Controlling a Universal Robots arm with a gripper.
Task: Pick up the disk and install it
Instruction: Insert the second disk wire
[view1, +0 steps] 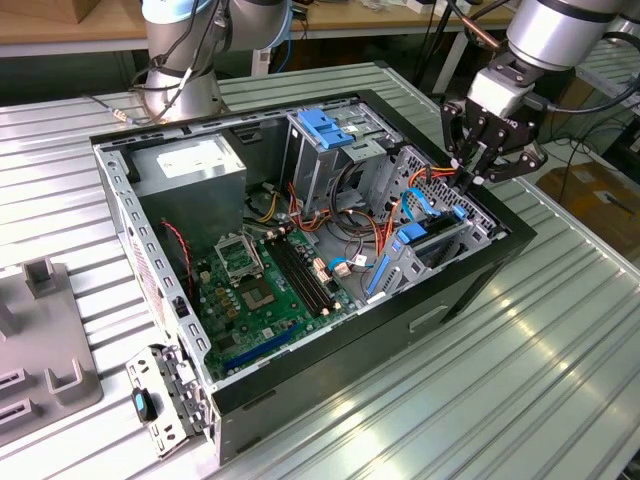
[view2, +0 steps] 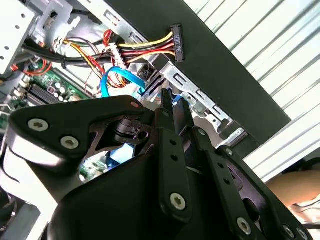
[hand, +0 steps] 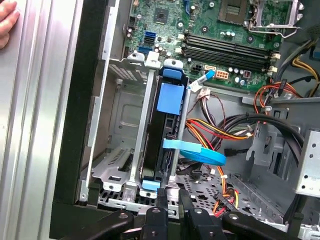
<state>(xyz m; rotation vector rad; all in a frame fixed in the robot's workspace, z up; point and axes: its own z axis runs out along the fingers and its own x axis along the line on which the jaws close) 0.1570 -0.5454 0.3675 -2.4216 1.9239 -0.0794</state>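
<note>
Writing is sparse: a white label sits on the power supply, its print too small to tell, and the black power connector carries white lettering in the second wrist view. My arm reaches in from the exterior view's right, its wrist tilted down over the rim of the open computer case. My gripper hangs just above the drive cage, fingers drawn in narrow, nothing between them in either wrist view.

The disk stands on edge in its cage slot – blue carrier at both ends, a flat blue cable crossing it – just beyond my fingertips. The exterior view places it beside the motherboard. A hand rests on the ribbed table in the first wrist view.
</note>
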